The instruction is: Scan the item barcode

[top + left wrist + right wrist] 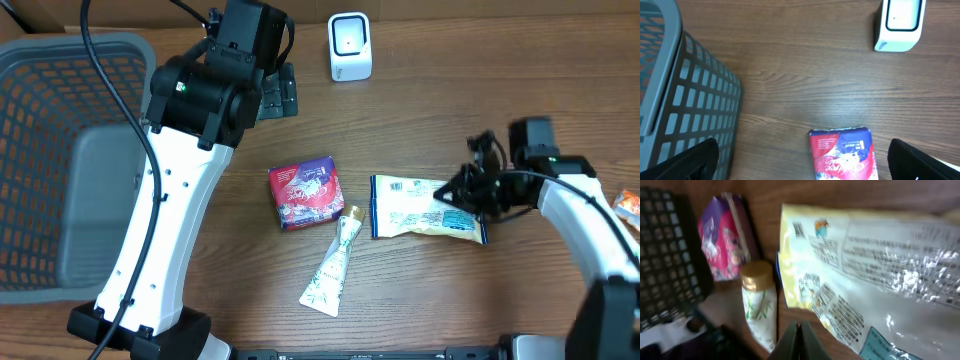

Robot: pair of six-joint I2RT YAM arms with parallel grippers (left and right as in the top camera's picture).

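A yellow and white snack bag (425,207) (865,265) lies flat on the wooden table, printed side up, with small barcodes near its left end. My right gripper (468,192) (799,326) is at the bag's right end and is shut. Its fingertips are pressed together above the bag, and I see nothing between them. The white scanner (350,45) (897,22) stands at the back of the table. My left gripper (278,92) (802,160) hangs open near the scanner, behind the red packet (305,192) (842,152).
A white tube with a gold cap (333,265) (759,300) lies between the red packet (720,235) and the bag. A grey mesh basket (60,150) (685,100) fills the left side. An orange item (628,203) sits at the right edge.
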